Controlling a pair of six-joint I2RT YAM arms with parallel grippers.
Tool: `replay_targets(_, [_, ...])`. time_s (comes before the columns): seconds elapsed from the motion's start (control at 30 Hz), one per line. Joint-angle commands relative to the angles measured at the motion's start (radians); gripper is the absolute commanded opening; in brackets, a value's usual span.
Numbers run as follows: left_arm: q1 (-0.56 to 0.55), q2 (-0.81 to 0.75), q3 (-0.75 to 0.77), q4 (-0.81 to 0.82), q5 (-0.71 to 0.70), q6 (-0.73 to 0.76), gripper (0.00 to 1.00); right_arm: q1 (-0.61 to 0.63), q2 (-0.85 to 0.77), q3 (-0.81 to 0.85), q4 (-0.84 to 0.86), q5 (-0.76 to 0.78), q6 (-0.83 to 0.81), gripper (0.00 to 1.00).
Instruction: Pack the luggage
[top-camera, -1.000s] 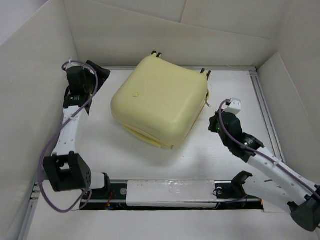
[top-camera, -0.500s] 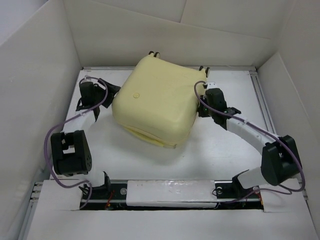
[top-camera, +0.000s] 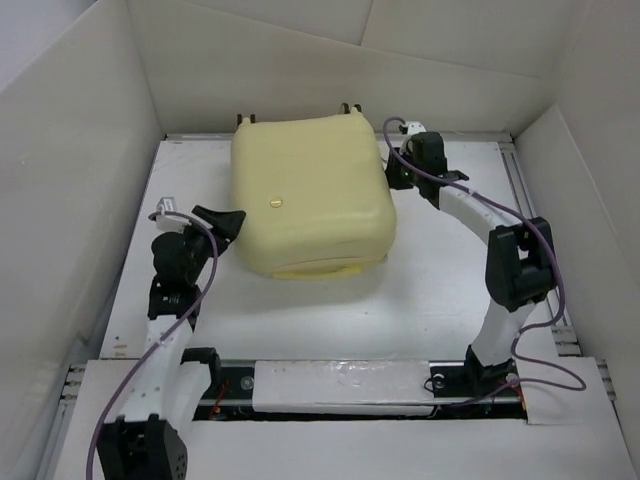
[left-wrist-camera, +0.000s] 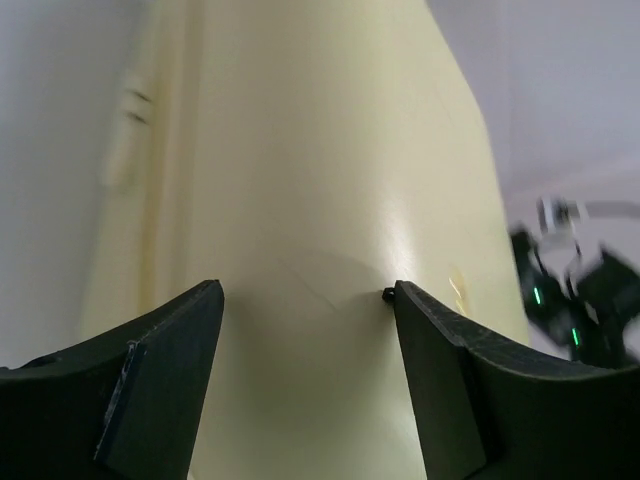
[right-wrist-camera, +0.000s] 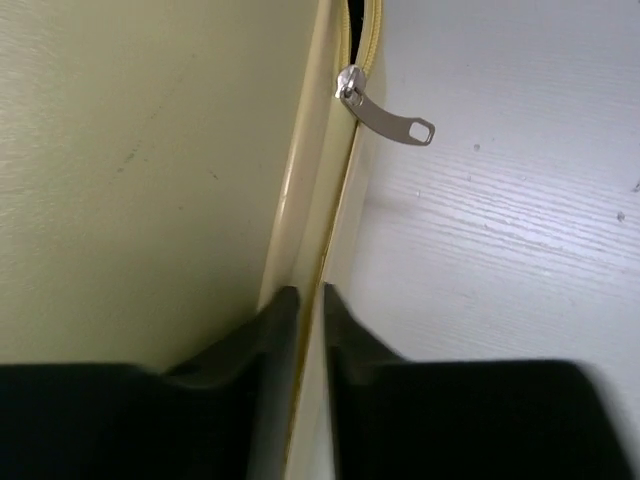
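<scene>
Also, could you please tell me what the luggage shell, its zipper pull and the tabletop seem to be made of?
Luggage shell: probably moulded hard plastic, pale yellow, smooth satin; soft highlights on rounded corners. Zipper pull: apparently metal, silvery and shiny, with a punched hole. Tabletop: white, matte, faintly grained; perhaps painted wood or laminate.

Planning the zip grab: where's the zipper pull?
Right wrist view, upper middle: the pull sticks out from the luggage seam, just ahead of the right claw.
</scene>
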Motion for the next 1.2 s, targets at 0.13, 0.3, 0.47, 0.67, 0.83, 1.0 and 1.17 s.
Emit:
replay_targets(0.13, [-0.070, -0.294, 0.134, -0.421, -0.063, 0.174, 0.71, 0.025, -0.316, -0.012, 0.104, -0.234, 0.059, 0.52])
replay_targets(0.3, [-0.070, -0.402, 0.126, -0.483, -0.065, 0.224, 0.71, 0.060, -0.633, -0.330, 0.104, -0.049, -0.007, 0.54])
replay_targets(0.47, [-0.070, -0.491, 0.007, -0.458, 0.017, 0.190, 0.61, 0.176, -1.059, -0.772, 0.219, 0.013, 0.036, 0.02])
replay_targets(0.67, [-0.070, -0.520, -0.076, -0.437, 0.018, 0.129, 0.35, 0.284, -1.470, -1.179, 0.319, 0.045, 0.171, 0.03])
replay_targets(0.83, [-0.070, -0.445, -0.076, -0.363, 0.055, 0.096, 0.51, 0.293, -1.474, -1.230, 0.362, 0.087, 0.128, 0.42])
replay_targets(1.0, [-0.070, -0.356, -0.027, -0.319, 0.095, 0.115, 0.61, 0.261, -1.252, -1.214, 0.486, -0.037, 0.044, 0.49])
replay_targets(1.17, [-0.070, -0.324, -0.009, -0.299, 0.095, 0.136, 0.71, 0.241, -0.979, -1.149, 0.628, -0.102, -0.022, 0.49])
